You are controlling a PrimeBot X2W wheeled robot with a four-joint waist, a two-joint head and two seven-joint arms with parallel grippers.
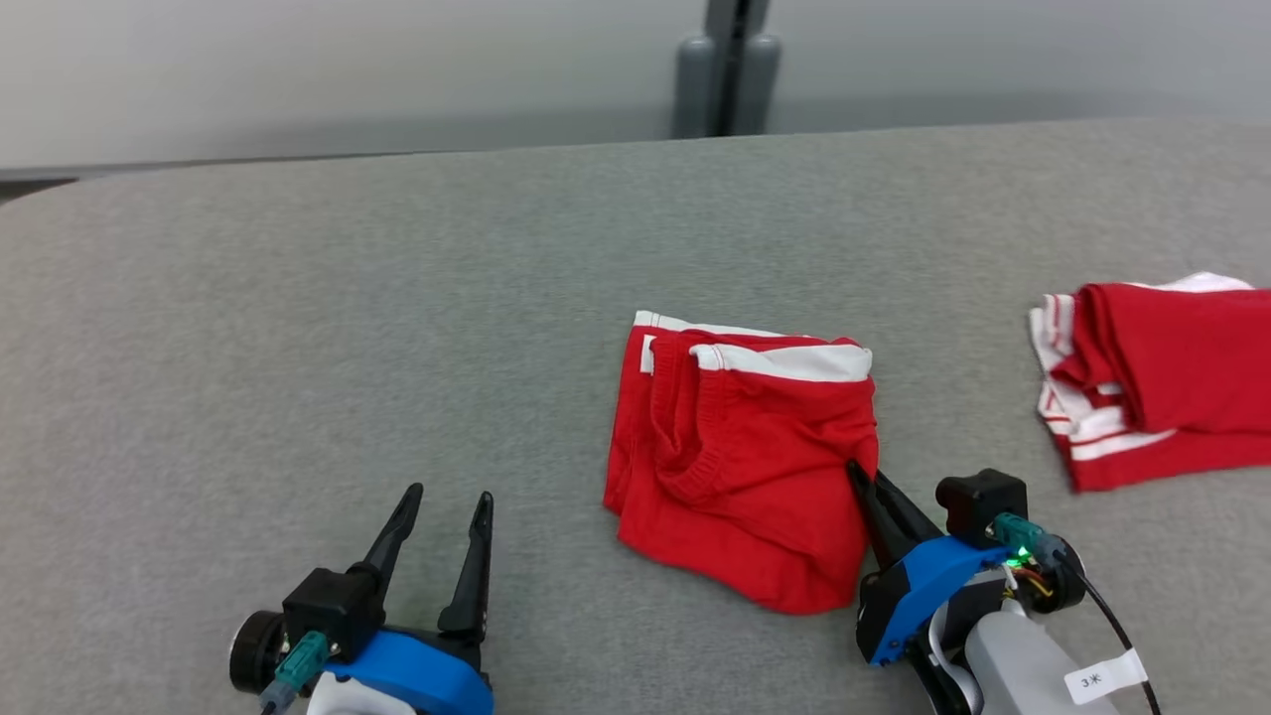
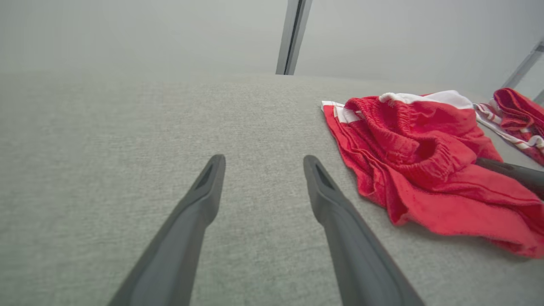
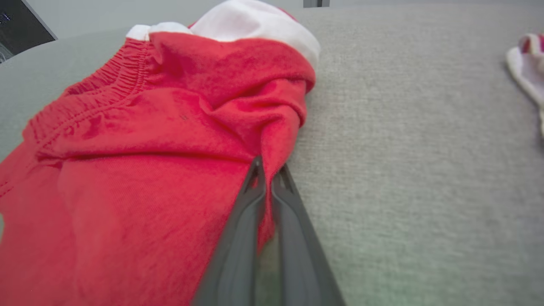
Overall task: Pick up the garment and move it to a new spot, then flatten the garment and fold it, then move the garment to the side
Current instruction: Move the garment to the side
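Gripping red garment (image 1: 740, 467) at near-right edge fold: right gripper (image 1: 860, 475), fingers closed on cloth. Garment loosely folded, lying on grey table (image 1: 298, 348). Left gripper (image 1: 450, 494) spread wide, empty, well left of garment. Second red-white pile (image 1: 1152, 377) well right of garment. Step judged: first pick-up. Next calls for lift; thin pinch may slip; then carry leftward.

The left gripper (image 1: 450, 494) and right gripper (image 1: 856, 469) are built with dark tapered fingers (image 1: 469, 566), blue housings (image 1: 417, 670) and teal plugs (image 1: 303, 660).
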